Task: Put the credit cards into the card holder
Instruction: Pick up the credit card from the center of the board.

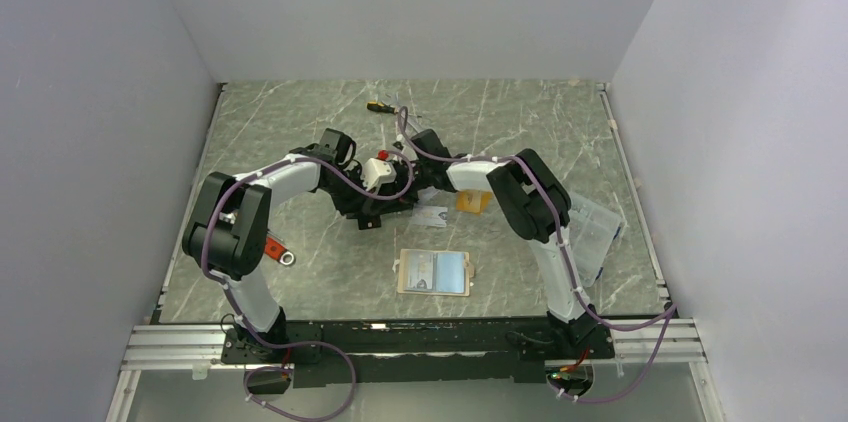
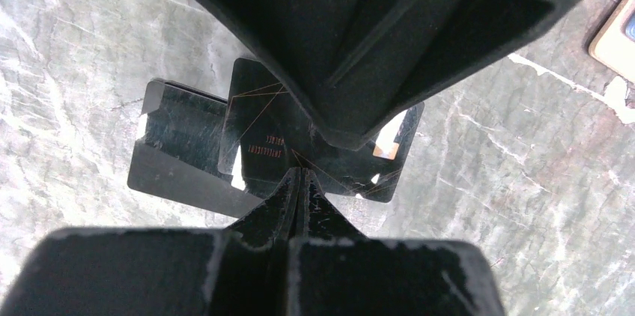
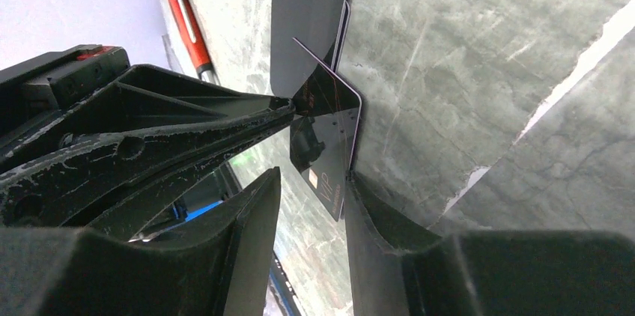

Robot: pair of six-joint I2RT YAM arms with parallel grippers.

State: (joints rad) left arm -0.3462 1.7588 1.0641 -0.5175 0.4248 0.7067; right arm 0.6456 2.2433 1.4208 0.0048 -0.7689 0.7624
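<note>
The grey marbled counter (image 1: 300, 132) fills the floor of a white-walled bay. The left arm (image 1: 285, 177) and the right arm (image 1: 545, 207) both bend in towards the middle of it, and their heads meet just behind the centre.

A clear box (image 1: 598, 227) lies by the right edge, partly behind the right arm. The wallet (image 1: 433, 272) lies open and flat near the front edge, between the two bases, with a tan rim and bluish panels facing up. It is well apart from both sets of jaws.

The black card (image 2: 258, 132) is lifted off the counter where the arms meet. The left jaws are closed tight on one of its edges, with no gap between them. The right jaws stand parted, one finger on each side of the card's other end. The card sits close to one finger, and there is a clear gap to the other.

Under the card a darker flat rectangle (image 2: 172, 159) lies on the counter; I cannot tell if it is another card or a shadow.

The orange card (image 1: 473, 201) lies just right of the jaws, beside the right arm. A silver card (image 1: 432, 215) lies flat just in front of it, between the jaws and the wallet.

A screwdriver (image 1: 379, 107) with a yellow and black handle lies behind the arms. A small red tool (image 1: 277, 250) with a metal ring lies beside the left arm.
</note>
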